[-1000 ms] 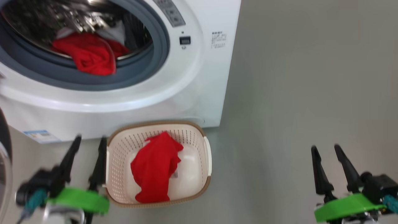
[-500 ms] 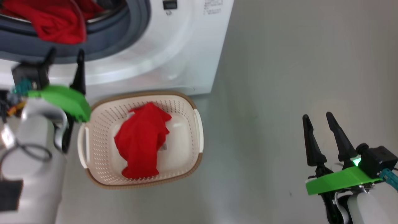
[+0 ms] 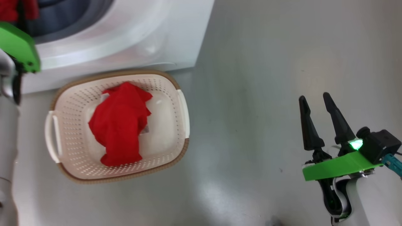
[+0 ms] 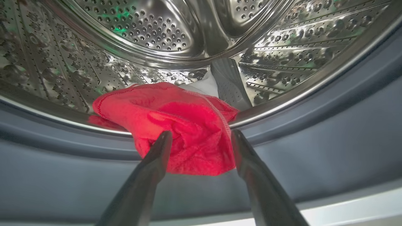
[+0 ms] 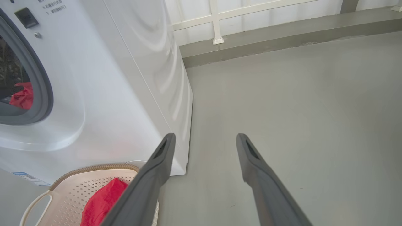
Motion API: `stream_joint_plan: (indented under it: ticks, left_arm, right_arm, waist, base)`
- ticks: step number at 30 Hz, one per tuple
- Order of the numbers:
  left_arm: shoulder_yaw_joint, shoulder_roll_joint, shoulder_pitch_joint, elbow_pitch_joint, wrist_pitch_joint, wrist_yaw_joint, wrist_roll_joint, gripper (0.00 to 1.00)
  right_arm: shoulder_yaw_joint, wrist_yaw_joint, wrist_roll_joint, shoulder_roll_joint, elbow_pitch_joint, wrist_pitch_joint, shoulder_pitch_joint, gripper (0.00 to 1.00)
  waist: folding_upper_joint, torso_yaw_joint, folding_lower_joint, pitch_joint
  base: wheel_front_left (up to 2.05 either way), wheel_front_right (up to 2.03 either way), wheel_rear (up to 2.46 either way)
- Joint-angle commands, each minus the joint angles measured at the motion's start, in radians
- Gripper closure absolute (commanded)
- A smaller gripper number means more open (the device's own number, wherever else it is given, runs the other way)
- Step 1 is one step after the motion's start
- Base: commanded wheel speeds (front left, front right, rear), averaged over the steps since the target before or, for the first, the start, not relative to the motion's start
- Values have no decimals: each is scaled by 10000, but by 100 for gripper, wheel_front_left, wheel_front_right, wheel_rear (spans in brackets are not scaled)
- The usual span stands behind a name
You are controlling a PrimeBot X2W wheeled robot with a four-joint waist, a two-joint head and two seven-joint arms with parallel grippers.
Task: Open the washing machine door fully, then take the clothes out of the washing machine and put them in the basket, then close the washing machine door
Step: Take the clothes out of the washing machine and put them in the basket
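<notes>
A red garment with white stitching hangs over the drum's lip onto the grey gasket of the washing machine. A bit of white cloth lies behind it. My left gripper is open, its fingertips standing either side of the garment's lower fold. The cream basket sits on the floor before the machine with another red garment inside. My right gripper is open and empty over bare floor, right of the basket. The door is out of view.
The perforated steel drum lies behind the garment. My left arm's green mount is at the machine's front, above the basket's left end. A low grey ledge and white wall stand beyond the machine. Grey floor spreads to the right.
My left gripper has moved from beside the basket to the drum opening, by the red garment there. The head camera has swung down and right; the right gripper has stayed open.
</notes>
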Motion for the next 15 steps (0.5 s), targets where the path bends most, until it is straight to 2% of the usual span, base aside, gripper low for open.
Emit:
stream_joint_plan:
  ticks: [1, 13, 14, 15]
  left_arm:
    - [89, 595, -244, -44, -25, 112, 60, 0]
    - [-73, 1468, -951, 885, 481, 303, 94, 0]
    - [-89, 1502, -941, 908, 527, 292, 87, 4]
    - [-131, 1535, -933, 925, 561, 285, 107, 22]
  right_arm:
    - [301, 63, 150, -95, -247, -65, -76, 0]
    - [652, 63, 415, -95, -330, -65, -92, 0]
    - [664, 63, 424, -95, -332, -65, -86, 0]
    - [670, 63, 431, -95, -332, -65, -82, 0]
  waist:
    - [-1, -323, 0, 308]
    - [-1, -940, 0, 594]
    - [-1, -962, 0, 599]
    - [-1, -976, 0, 605]
  base:
    - [0, 0, 0]
    - [0, 0, 0]
    - [0, 0, 0]
    - [0, 0, 0]
